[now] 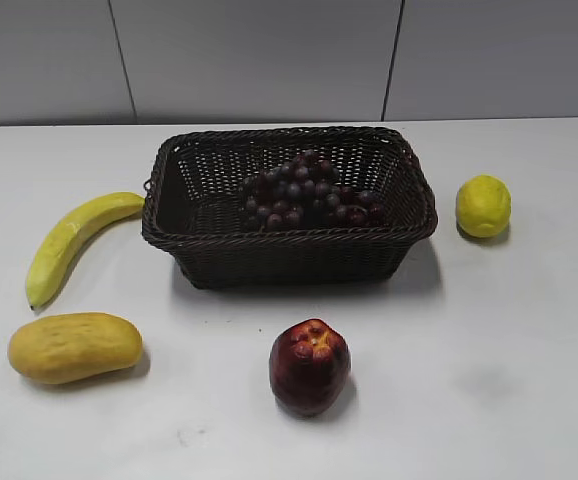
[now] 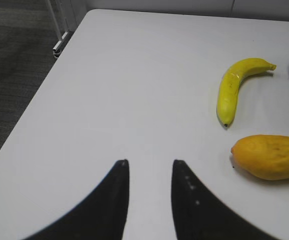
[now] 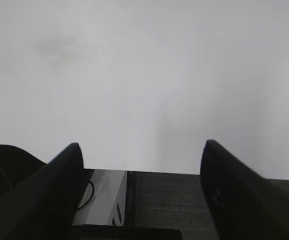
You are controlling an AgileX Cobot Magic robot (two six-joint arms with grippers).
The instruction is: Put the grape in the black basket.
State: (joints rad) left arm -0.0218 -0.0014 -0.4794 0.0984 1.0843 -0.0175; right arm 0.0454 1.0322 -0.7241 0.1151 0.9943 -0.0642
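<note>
The grape (image 1: 309,192), a long bunch of dark red-purple grapes, lies inside the black basket (image 1: 289,244), a large dark woven wicker basket at the table's middle back. Neither gripper shows in the exterior view. My left gripper (image 2: 149,162) is open and empty over bare white table, left of the banana and mango; a sliver of the basket shows at that view's right edge. My right gripper (image 3: 140,146) is open wide and empty above the table's edge, with floor beneath it.
A yellow banana (image 1: 69,243) (image 2: 237,86) and a yellow-orange mango (image 1: 74,346) (image 2: 270,157) lie left of the basket. A dark red apple (image 1: 309,366) stands in front. A yellow lemon (image 1: 483,206) sits to the right. The table edge (image 2: 44,85) drops to dark floor.
</note>
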